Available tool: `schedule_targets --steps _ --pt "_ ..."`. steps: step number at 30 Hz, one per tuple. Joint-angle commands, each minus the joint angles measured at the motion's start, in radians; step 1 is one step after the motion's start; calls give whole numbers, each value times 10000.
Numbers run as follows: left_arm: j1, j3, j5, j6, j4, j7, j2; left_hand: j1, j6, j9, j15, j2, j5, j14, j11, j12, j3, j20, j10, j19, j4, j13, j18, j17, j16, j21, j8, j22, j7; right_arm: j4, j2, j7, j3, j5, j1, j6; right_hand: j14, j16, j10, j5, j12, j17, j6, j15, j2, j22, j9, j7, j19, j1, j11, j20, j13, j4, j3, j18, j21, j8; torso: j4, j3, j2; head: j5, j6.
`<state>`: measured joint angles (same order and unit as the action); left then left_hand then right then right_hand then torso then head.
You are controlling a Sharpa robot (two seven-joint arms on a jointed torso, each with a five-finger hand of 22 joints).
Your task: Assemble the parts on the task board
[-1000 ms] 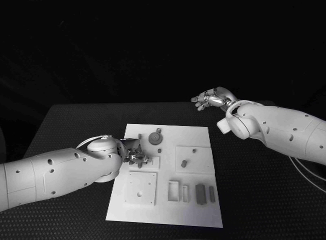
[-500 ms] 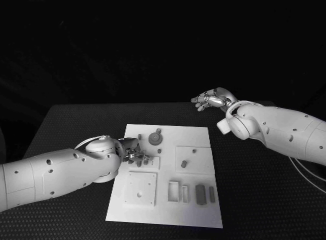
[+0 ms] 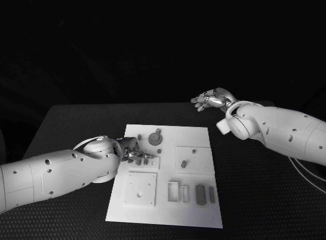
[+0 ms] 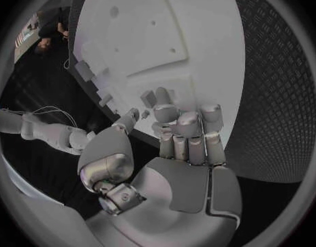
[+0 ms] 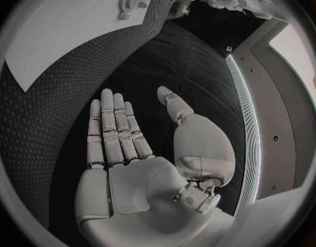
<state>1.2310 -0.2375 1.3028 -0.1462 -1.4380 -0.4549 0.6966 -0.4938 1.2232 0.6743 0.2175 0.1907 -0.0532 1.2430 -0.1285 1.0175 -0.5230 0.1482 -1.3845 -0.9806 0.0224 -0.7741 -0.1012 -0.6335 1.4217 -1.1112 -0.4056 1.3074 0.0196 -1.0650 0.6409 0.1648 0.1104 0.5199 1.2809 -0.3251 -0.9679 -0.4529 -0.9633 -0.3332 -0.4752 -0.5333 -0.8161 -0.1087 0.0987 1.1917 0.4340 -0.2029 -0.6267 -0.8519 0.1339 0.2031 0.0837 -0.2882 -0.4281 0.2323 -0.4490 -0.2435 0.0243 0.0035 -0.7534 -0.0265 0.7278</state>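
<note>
The board (image 3: 170, 172), a white plate, lies at the middle of the black table (image 3: 69, 125), long side running away from the robot. On it lie several small parts: a round gear-like part (image 3: 156, 137) near the far edge, a short peg (image 3: 183, 163) inside a square outline right of centre, and two empty open boxes and two dark blocks beside them near the near right corner. A square plate (image 3: 141, 188) with small holes occupies the near left area.

The left hand (image 3: 134, 156) is over the board's left edge, beside the gear-like part. In the left wrist view its fingers (image 4: 188, 132) are curled inward and close together above the board (image 4: 171, 49); whether they pinch a part cannot be told.

The right hand (image 3: 212, 100) hovers beyond the board's far right corner, well apart from it. In the right wrist view its fingers (image 5: 113, 126) are extended and spread, thumb apart, holding nothing, with a board corner (image 5: 69, 33) beyond.
</note>
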Motion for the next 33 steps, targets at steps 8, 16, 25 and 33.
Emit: schedule_targets --steps 8,16,25,33 --pt "62 430 -1948 -207 -141 690 287 -1398 -657 -126 -398 -958 -337 -495 343 -925 399 917 402 592 -1160 409 127 409 -874 580 362 -132 -349 67 5 50 -3 6 -9 141 54 56 -96 -54 39 18 50 -32 -9 23 -16 -47 84 90 0 13 -13 41 -22 -100 62 -61 -5 2 14 36 -172" --pt "552 720 -3045 149 -106 1127 481 -2174 -1875 -385 -991 -641 -584 -1363 893 -2454 399 564 1264 1414 -1879 1132 511 985 -2346 1746 1000 -644 -899 163 -20 48 -2 3 -10 150 54 55 -97 -60 37 19 49 -31 -9 28 -17 -46 84 85 0 13 -16 38 -26 -99 64 -64 1 0 7 74 -310" --pt "888 883 -3402 586 798 1798 263 -3489 -2673 -369 -1925 -1028 -1640 -1962 1380 -5240 347 -241 1804 2120 -2853 2396 764 1729 -4920 3269 1115 -1306 -1297 206 -48 47 -2 1 -12 168 54 53 -100 -65 35 19 48 -30 -10 33 -18 -46 84 80 -1 14 -19 35 -30 -99 66 -66 7 -14 -6 73 -405" --pt "1076 907 -3255 1823 2406 1459 -579 -3540 -2796 -522 -1741 -1249 -1340 -1537 1423 -6187 606 -119 1475 1727 -2602 2600 709 1225 -4887 3272 1187 -1159 -1242 299 -71 47 -2 -1 -20 179 53 52 -102 -74 34 20 48 -28 -12 39 -20 -45 82 72 -2 14 -22 32 -37 -97 68 -69 -5 -14 -10 86 -449"
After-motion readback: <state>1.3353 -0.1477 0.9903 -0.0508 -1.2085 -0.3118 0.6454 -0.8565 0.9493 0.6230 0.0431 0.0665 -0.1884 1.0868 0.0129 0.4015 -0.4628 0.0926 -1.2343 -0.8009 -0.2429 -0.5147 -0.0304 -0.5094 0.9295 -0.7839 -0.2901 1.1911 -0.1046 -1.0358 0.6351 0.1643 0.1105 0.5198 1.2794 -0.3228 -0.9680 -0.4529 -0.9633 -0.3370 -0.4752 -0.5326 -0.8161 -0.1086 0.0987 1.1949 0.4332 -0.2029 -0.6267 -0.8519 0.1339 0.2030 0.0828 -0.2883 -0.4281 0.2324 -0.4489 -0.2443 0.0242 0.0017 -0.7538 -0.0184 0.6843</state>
